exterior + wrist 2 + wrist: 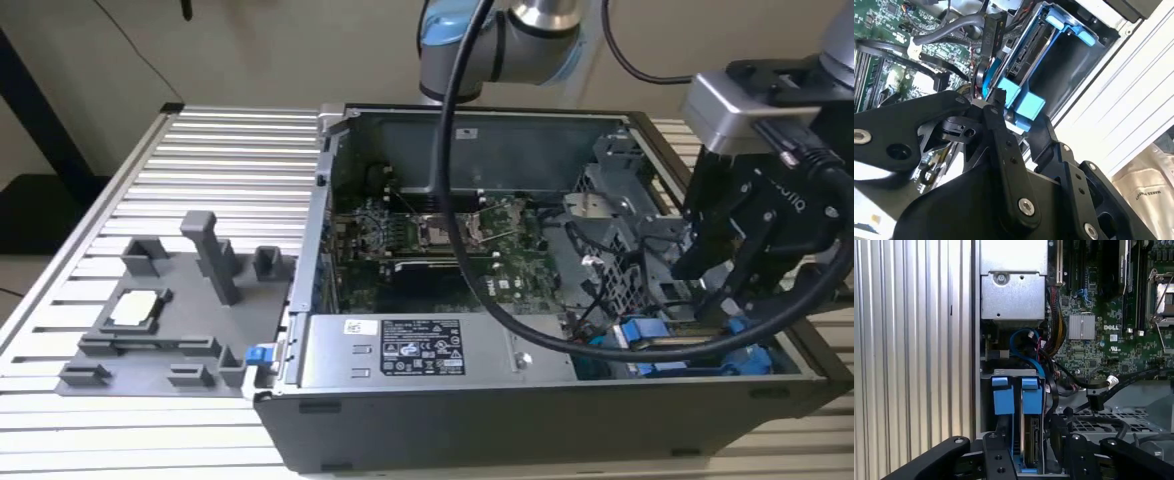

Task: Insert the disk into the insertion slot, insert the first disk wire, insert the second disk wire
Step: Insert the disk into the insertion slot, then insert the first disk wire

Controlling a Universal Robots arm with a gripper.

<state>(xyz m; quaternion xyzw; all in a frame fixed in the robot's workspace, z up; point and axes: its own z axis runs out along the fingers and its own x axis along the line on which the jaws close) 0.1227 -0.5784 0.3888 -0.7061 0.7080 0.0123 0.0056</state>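
Observation:
The disk [1030, 440] stands on edge in its bright blue carrier [1003, 396], low in the insertion slot of the grey perforated drive cage [1104, 421] at the case's front corner. My black gripper [1029, 452] straddles it, one finger on each side of the carrier's two blue tabs [1024, 102], and is part open. In the exterior view the gripper [714, 285] hangs over the cage [607, 285] at that view's right. A loose black cable with a dark plug [1096, 399] lies just beside the cage.
A second blue-carrier drive [1069, 27] sits in the neighbouring bay. The silver labelled power-supply box [400, 350] fills the case's front, with the green motherboard [441, 240] behind it. A grey fixture block [174, 310] stands on the slatted table [160, 170].

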